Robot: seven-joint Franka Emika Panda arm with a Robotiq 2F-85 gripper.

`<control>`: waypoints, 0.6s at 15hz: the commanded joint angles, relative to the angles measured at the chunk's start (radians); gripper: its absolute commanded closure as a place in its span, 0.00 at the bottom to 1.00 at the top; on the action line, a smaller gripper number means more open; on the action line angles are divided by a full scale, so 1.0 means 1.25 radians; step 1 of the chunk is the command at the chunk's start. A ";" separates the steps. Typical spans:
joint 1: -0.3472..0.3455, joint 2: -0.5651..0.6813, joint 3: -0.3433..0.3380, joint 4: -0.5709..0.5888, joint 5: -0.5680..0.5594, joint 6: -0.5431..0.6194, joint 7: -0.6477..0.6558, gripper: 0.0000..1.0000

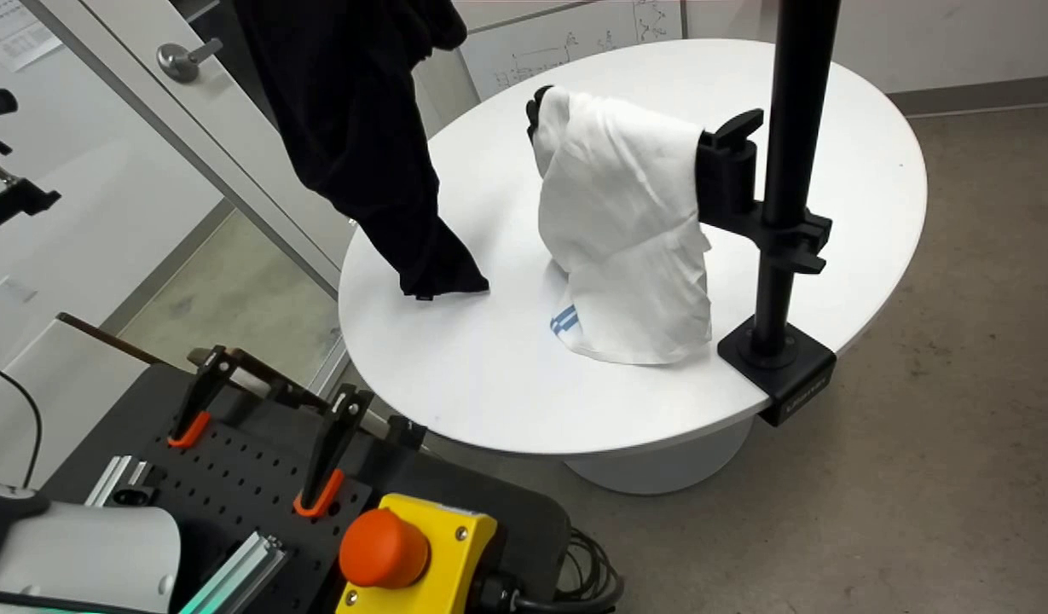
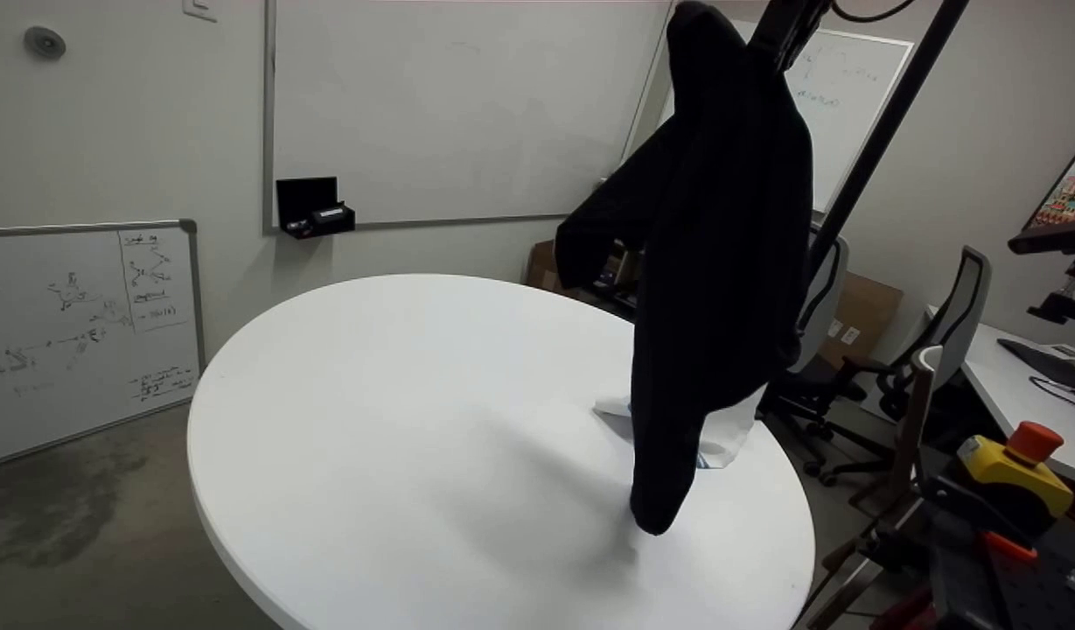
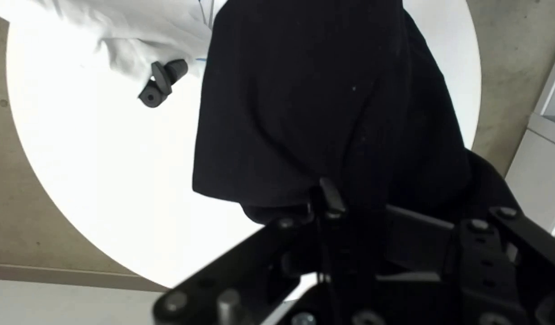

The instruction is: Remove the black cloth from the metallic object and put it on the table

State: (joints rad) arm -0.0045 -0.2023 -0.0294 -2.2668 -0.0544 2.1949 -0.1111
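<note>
The black cloth point(image 1: 353, 128) hangs limp in the air in both exterior views point(image 2: 721, 245). Its lower end is just above or touching the white round table point(image 1: 506, 409); I cannot tell which. My gripper point(image 3: 358, 212) is shut on the cloth's upper part, and the cloth point(image 3: 304, 99) fills the middle of the wrist view. In an exterior view the gripper point(image 2: 782, 39) is at the top edge, largely behind the cloth. The cloth is apart from the white cloth bundle point(image 1: 626, 230), which is draped over an arm of a black stand. No metallic object shows under the bundle.
The black stand's pole point(image 1: 775, 290) is clamped to the table's edge beside the bundle. A dark cart with a yellow emergency-stop box point(image 1: 438, 546) and orange-tipped clamps point(image 1: 323, 486) is near the table. A door point(image 1: 234, 128) is behind the cloth.
</note>
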 commanded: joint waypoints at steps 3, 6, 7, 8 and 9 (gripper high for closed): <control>0.018 0.083 0.044 -0.019 -0.074 0.031 0.010 0.98; 0.020 0.138 0.055 -0.041 -0.130 0.112 0.050 0.98; 0.020 0.155 0.056 -0.047 -0.145 0.139 0.066 0.98; 0.021 0.171 0.056 -0.054 -0.160 0.171 0.085 0.98; 0.022 0.186 0.056 -0.062 -0.178 0.209 0.110 0.98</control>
State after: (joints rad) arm 0.0166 -0.0172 0.0385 -2.3317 -0.2145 2.3585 -0.0523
